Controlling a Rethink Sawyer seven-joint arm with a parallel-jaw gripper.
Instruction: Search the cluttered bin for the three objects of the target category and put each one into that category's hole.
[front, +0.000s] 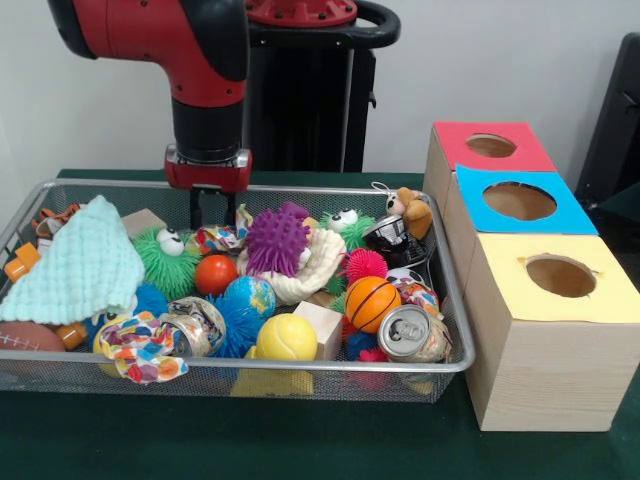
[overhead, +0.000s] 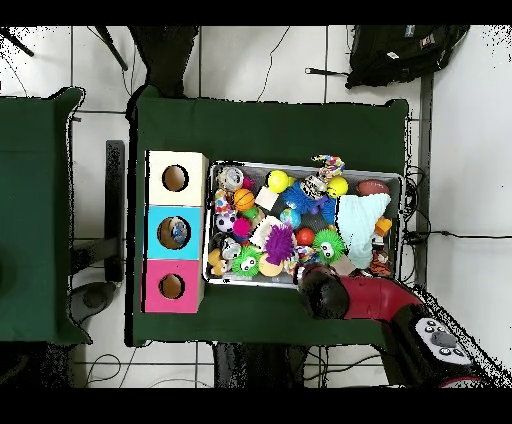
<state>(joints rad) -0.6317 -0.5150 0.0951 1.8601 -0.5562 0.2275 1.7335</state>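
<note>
Searching step: the gripper (front: 211, 210) hangs at the bin's (front: 455, 330) 12 o'clock edge, fingers slightly apart and empty, just above the colourful crinkled wrapper.

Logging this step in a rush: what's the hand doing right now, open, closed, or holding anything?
Hand: low at the far side of the wire bin, above the toys; it is open and holding nothing.

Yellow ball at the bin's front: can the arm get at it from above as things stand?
Probably yes. The yellow ball lies on top of the pile with nothing over it, while the tool hangs at the bin's far side.
</note>
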